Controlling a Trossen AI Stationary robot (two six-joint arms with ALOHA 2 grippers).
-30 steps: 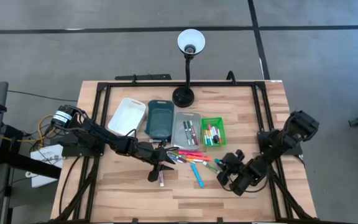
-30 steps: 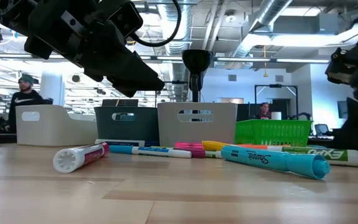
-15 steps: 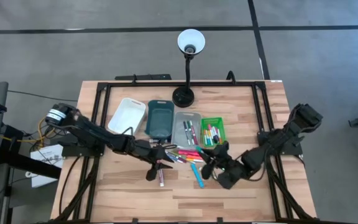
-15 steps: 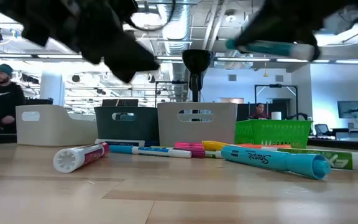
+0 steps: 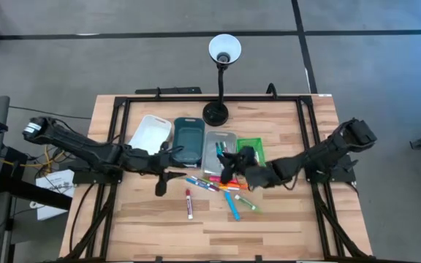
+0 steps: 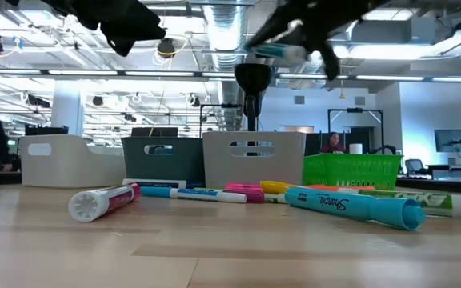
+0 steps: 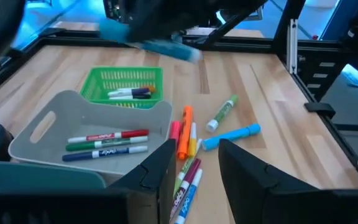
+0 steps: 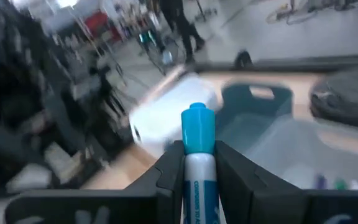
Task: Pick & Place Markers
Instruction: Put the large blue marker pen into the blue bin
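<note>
My right gripper (image 5: 229, 164) hangs over the grey tray (image 5: 212, 140), shut on a white marker with a teal cap (image 8: 198, 146); the low view shows that marker (image 6: 276, 52) high above the table. My left gripper (image 7: 197, 177) stands open and holds nothing; it is raised near the dark teal tray (image 5: 188, 139). More markers lie loose on the wood: a heap (image 5: 212, 183), a red one (image 5: 189, 204), a blue one (image 5: 232, 206) and a green one (image 5: 245, 202). Other markers lie in the grey tray and in the green basket (image 5: 257, 142). My right gripper pinches the marker's white barrel (image 8: 197, 180) just behind the teal cap, between its two fingers (image 8: 169, 171). The marker lies along the fingers, with its cap end (image 8: 197, 124) sticking out ahead of them. It is lifted clear of the table and roughly level.
A white tray (image 5: 148, 134) stands left of the dark teal one. A black lamp (image 5: 216, 111) stands behind the trays, its shade (image 5: 224, 49) beyond the far edge. A black frame (image 5: 196, 98) runs around the table. Bare wood lies toward the near edge. People move in the room behind.
My right gripper has risen from the table's near right and gone toward the trays, turning as it went, with the teal-capped marker in its fingers. My left gripper has lifted and drawn back toward the table's left, away from the heap of markers.
</note>
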